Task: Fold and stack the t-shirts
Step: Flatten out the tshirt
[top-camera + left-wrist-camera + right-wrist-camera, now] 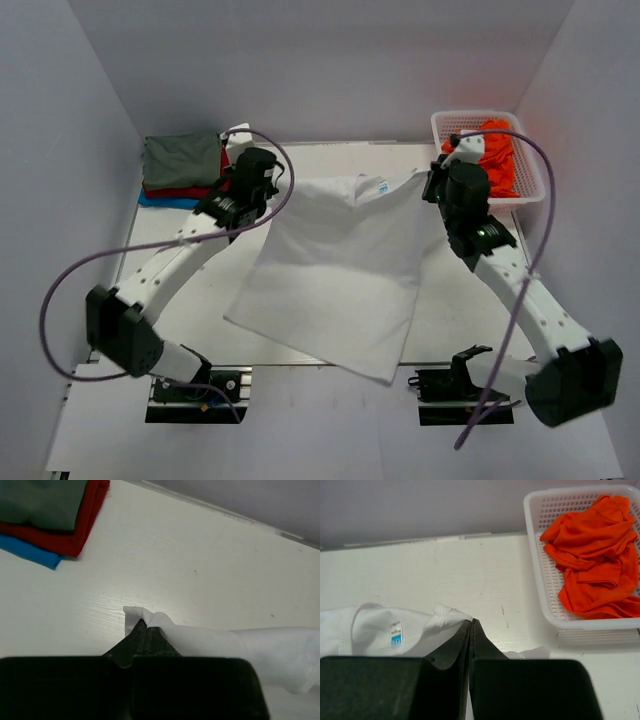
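A white t-shirt [335,270] hangs stretched between both arms above the table's middle, its hem trailing toward the near edge. My left gripper [262,183] is shut on one shoulder of it [145,617]. At the other shoulder [447,616], my right gripper [432,187] is shut on the cloth beside the collar label [396,633]. A folded stack sits at the back left: olive-grey t-shirt [182,160] on top, then a red one [185,192], then a blue one [165,202]. An orange t-shirt [497,155] lies crumpled in the basket.
The white lattice basket [535,165] stands at the back right corner, close to my right wrist. Grey walls enclose the table on three sides. Purple cables loop off both arms.
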{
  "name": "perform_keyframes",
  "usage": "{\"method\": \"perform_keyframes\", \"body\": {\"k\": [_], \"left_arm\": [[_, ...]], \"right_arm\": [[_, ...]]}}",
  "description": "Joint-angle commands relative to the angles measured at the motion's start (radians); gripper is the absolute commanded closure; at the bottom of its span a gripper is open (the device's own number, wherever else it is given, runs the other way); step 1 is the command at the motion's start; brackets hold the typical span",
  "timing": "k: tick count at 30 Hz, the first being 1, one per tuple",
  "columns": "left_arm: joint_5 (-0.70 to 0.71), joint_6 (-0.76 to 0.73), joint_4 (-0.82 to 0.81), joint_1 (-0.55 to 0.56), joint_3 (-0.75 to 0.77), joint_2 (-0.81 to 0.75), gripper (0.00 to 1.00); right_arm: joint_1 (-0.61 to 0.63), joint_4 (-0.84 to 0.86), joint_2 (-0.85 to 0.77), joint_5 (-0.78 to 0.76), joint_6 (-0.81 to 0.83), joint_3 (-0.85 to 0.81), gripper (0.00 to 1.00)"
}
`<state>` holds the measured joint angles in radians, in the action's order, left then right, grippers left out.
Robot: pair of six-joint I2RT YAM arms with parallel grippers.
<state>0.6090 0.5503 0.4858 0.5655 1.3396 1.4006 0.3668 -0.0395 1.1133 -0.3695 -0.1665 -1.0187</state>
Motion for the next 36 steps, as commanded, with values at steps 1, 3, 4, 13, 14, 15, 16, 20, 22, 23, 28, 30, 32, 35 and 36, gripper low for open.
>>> {"method": "perform_keyframes", "body": {"k": [1, 3, 4, 13, 14, 15, 16, 20, 22, 23, 28, 30, 32, 35, 36], "left_arm": [[0.092, 0.017, -0.107, -0.054, 0.053, 0.108, 1.00], [0.092, 0.017, -0.168, -0.087, 0.095, 0.231, 1.00], [0.104, 0.017, -0.182, -0.120, 0.113, 0.277, 1.00], [-0.075, -0.074, 0.006, -0.257, 1.001, 0.967, 0.00], [-0.092, -0.090, 0.023, -0.257, 1.050, 1.033, 0.00], [-0.148, -0.110, 0.023, -0.257, 1.075, 1.034, 0.00], [-0.176, -0.110, 0.007, -0.257, 1.035, 1.019, 0.00], [-0.274, -0.124, -0.117, -0.266, 0.706, 0.795, 0.00], [-0.310, -0.135, -0.118, -0.242, 0.559, 0.704, 0.00], [-0.310, -0.135, -0.102, -0.242, 0.519, 0.625, 0.00], [-0.523, -0.023, -0.006, -0.219, 0.168, 0.402, 0.00], [-0.595, 0.025, 0.004, -0.210, 0.062, 0.342, 0.00], [-0.632, 0.063, 0.004, -0.199, -0.083, 0.269, 0.00], [-0.666, 0.091, 0.029, -0.179, -0.223, 0.215, 0.00], [-0.666, 0.091, 0.040, -0.179, -0.274, 0.206, 0.00]], "right_arm": [[-0.011, 0.185, 0.124, -0.074, 0.076, -0.044, 1.00], [-0.017, 0.231, 0.274, -0.083, 0.116, -0.104, 1.00], [-0.022, 0.242, 0.319, -0.097, 0.122, -0.127, 1.00], [-0.058, 0.011, 1.218, -0.191, 0.211, -1.094, 0.18], [-0.060, -0.005, 1.232, -0.184, 0.203, -1.145, 0.10], [-0.058, -0.052, 1.238, -0.178, 0.202, -1.153, 0.10], [-0.058, -0.059, 1.212, -0.161, 0.197, -1.138, 0.10], [-0.043, -0.092, 1.070, -0.010, 0.173, -0.948, 0.10], [-0.042, -0.129, 0.984, 0.095, 0.122, -0.858, 0.10], [-0.043, -0.131, 0.886, 0.122, 0.116, -0.771, 0.10], [-0.014, -0.134, 0.709, 0.291, 0.012, -0.435, 0.10], [-0.005, -0.196, 0.666, 0.328, -0.025, -0.359, 0.10], [0.004, -0.198, 0.636, 0.353, -0.042, -0.249, 0.10], [0.030, -0.197, 0.579, 0.409, -0.090, -0.109, 0.10], [0.040, -0.203, 0.565, 0.415, -0.097, -0.092, 0.10]]}}
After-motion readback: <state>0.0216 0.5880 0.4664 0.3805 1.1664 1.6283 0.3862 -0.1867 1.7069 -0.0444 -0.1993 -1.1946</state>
